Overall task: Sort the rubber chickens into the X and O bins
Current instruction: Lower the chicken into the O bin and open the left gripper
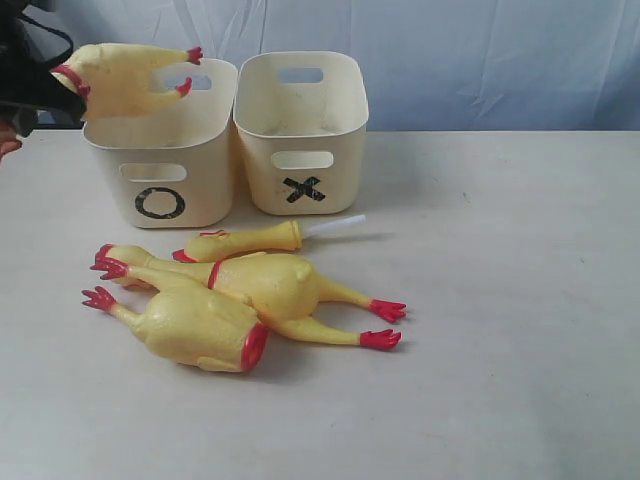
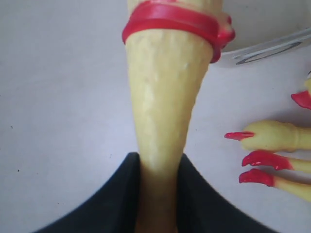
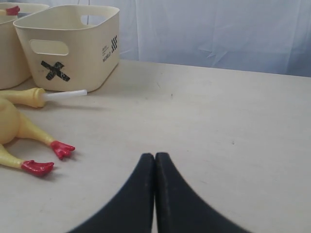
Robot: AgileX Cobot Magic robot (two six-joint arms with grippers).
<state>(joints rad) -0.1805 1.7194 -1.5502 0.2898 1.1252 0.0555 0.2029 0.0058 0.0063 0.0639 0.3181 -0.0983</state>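
My left gripper (image 1: pixel 60 88) is shut on the neck of a rubber chicken (image 1: pixel 125 72), held in the air over the far left rim of the O bin (image 1: pixel 200 160). In the left wrist view the black fingers (image 2: pixel 121 194) clamp the yellow neck (image 2: pixel 163 111) below its red band. The X bin (image 1: pixel 340 150) stands to the right of the O bin. In front of the bins lie a neck piece (image 1: pixel 245 240) with a white tube, a whole chicken (image 1: pixel 275 285) and a headless body (image 1: pixel 195 325). My right gripper (image 3: pixel 155 158) is shut on nothing, high over the table right of the X bin (image 3: pixel 92 53).
The pale table (image 1: pixel 500 300) stretches to the right of the toys. A light blue cloth backdrop (image 1: pixel 480 60) hangs behind the bins. Red claws of the lying chickens (image 2: pixel 265 158) show to the right of the held chicken in the left wrist view.
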